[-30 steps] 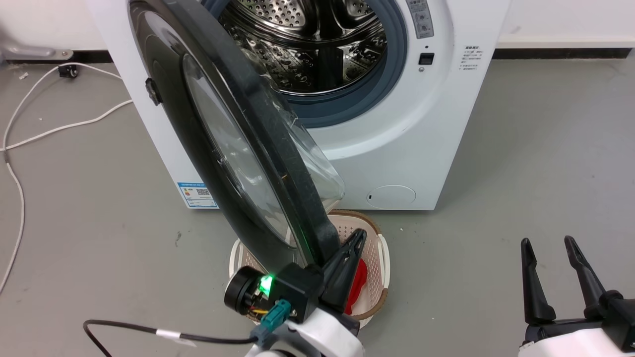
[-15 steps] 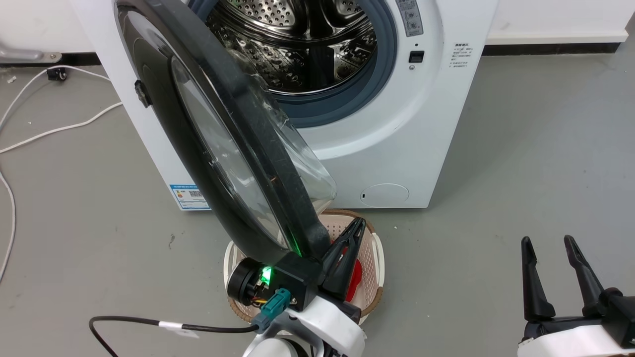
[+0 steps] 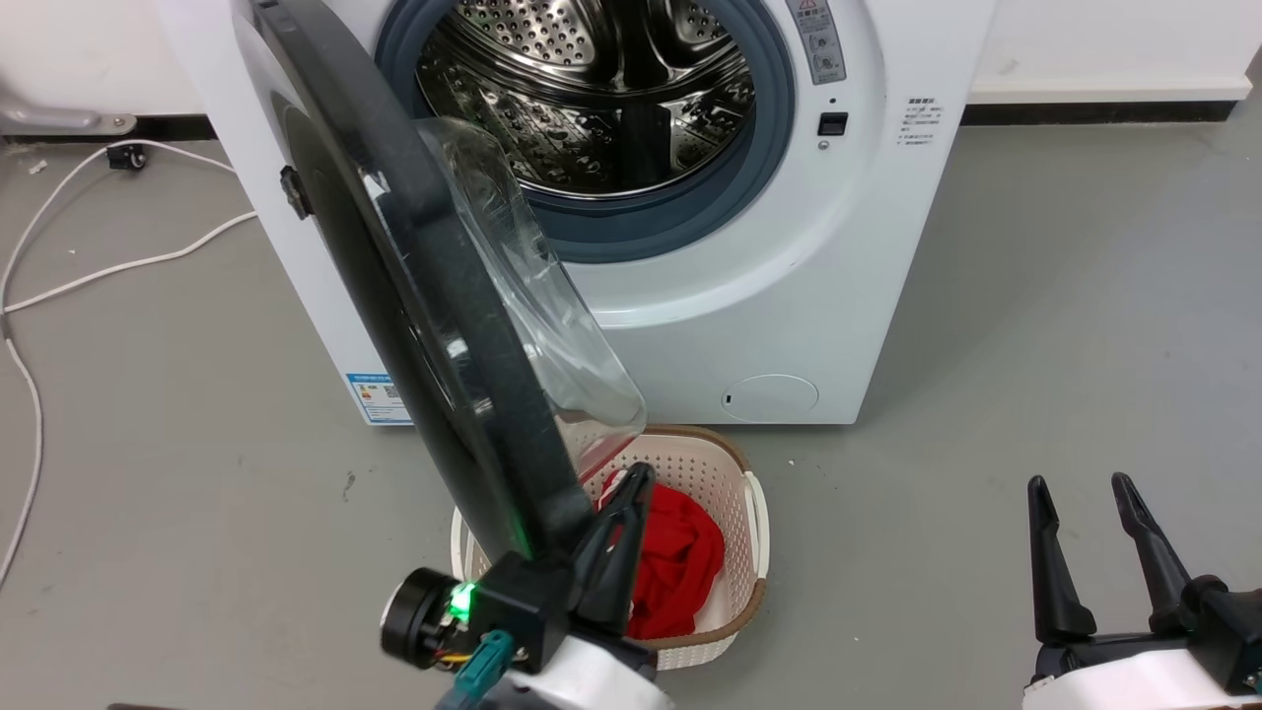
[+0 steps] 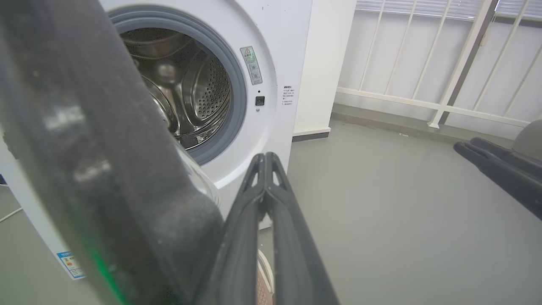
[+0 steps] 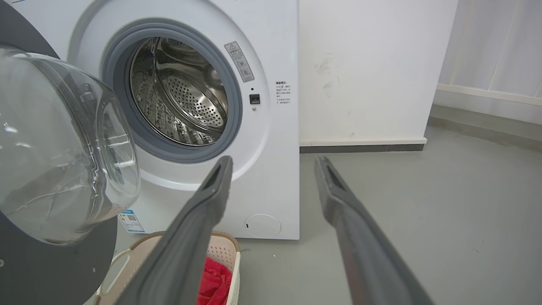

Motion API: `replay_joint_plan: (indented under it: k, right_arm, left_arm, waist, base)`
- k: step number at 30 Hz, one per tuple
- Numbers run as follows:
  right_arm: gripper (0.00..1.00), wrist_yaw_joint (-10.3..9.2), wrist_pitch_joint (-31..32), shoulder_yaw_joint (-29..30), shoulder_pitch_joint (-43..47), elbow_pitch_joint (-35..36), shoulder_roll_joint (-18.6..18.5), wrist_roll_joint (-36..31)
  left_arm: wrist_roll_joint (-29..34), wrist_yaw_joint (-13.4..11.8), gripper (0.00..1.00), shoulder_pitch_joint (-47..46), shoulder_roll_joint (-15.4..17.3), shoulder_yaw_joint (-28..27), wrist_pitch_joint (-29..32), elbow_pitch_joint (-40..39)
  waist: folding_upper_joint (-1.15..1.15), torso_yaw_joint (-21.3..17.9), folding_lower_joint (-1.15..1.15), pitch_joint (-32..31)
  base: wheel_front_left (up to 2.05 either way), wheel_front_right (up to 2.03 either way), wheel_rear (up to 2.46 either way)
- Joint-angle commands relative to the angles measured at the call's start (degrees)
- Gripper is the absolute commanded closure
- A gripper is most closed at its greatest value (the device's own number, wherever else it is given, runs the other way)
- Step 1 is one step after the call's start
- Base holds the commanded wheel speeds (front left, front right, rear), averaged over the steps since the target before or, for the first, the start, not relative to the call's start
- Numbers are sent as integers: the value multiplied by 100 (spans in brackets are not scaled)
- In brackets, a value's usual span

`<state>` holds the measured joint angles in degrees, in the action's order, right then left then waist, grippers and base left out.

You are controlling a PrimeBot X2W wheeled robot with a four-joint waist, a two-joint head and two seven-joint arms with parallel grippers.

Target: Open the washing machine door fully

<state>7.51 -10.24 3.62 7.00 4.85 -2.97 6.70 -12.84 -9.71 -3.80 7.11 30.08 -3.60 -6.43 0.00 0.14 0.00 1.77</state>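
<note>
Our left hand (image 3: 636, 483), shut and empty, pressed the washing machine door (image 3: 444, 325) just left of it; we feared it slipping off the rim, stalling the swing. Our right hand (image 3: 1079, 483) gaped open.

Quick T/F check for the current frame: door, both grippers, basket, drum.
1. The washing machine door is partly open. True.
2. The left gripper is wide open. False: it is shut, beside the door's rim.
3. The right gripper holds the door. False: it is open, empty and apart from the door.
4. A red cloth lies in the basket. True.
5. The drum holds laundry. False: what shows of it looks empty.
</note>
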Motion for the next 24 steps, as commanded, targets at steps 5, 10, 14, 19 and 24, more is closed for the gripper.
replay_joint_plan:
  k: [5,10,14,19,24]
  right_arm:
    - [0,-4,-24,18,14,-26,14,23]
    - [0,-4,-20,35,75,-29,13,30]
    - [0,-4,-22,55,99,-5,14,46]
    - [0,-4,-30,51,88,2,13,68]
    - [0,-4,-49,69,46,-37,12,95]
  left_arm:
    - [62,-271,100,365,242,-188,143,-371]
    - [124,-482,100,746,358,-202,308,-829]
    - [132,-607,100,1021,487,-248,422,-1039]
    - [103,-704,100,1194,569,-323,479,-1082]
    - [79,-775,100,1271,624,-406,481,-1102]
  waist:
    - [0,110,0,-31]
    - [0,267,0,-83]
    - [0,462,0,-88]
    - [0,717,0,-66]
    - [0,947,0,-54]
  base:
    - [0,0,0]
    - [0,0,0]
    - [0,0,0]
    - [0,0,0]
    - [0,0,0]
